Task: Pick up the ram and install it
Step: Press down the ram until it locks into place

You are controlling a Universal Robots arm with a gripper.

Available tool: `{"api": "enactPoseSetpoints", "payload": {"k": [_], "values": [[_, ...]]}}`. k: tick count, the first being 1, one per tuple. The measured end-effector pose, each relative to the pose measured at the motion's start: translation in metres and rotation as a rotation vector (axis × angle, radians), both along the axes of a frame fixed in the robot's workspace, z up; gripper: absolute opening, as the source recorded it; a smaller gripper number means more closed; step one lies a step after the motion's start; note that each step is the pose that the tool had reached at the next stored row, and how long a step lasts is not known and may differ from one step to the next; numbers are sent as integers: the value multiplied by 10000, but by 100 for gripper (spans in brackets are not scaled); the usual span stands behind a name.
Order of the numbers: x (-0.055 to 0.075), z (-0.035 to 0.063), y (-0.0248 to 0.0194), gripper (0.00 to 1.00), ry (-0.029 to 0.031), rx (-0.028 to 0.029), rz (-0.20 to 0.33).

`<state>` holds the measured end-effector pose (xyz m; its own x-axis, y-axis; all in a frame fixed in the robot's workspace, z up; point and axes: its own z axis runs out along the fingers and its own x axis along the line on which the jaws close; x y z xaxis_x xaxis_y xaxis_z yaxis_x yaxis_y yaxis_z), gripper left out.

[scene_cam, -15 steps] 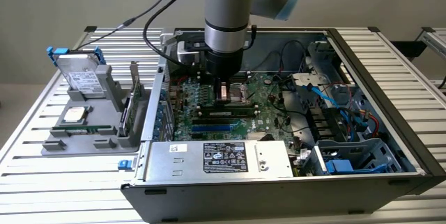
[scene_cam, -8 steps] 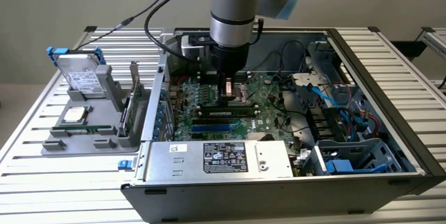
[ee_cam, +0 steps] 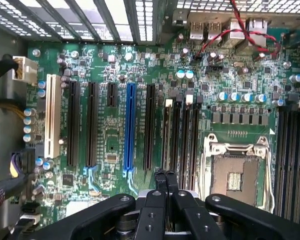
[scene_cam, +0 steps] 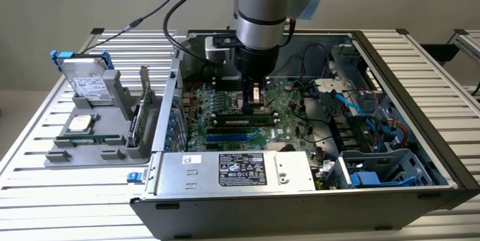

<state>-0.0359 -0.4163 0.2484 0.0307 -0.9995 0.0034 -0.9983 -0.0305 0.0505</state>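
Grey metal PSU box sits nearest. Black pincer closed, tips over mobo slots, holding nothing. Green ram stick lies in its slot: press evenly, w/ both ends level.

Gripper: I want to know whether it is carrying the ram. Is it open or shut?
Shut. In the wrist view the gripper has its fingers pressed together, with no stick visible between them, over the motherboard.

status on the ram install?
Gripper shut, down over the motherboard. Ram lying in a slot just below the fingertips. Nothing blocking it.
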Motion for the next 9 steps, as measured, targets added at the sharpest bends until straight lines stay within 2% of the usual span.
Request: {"api": "enactPoseSetpoints", "payload": {"k": [5, 9], "values": [[110, 25, -26, 10, 19, 22, 31], [111, 25, -26, 10, 26, 25, 34]]}}
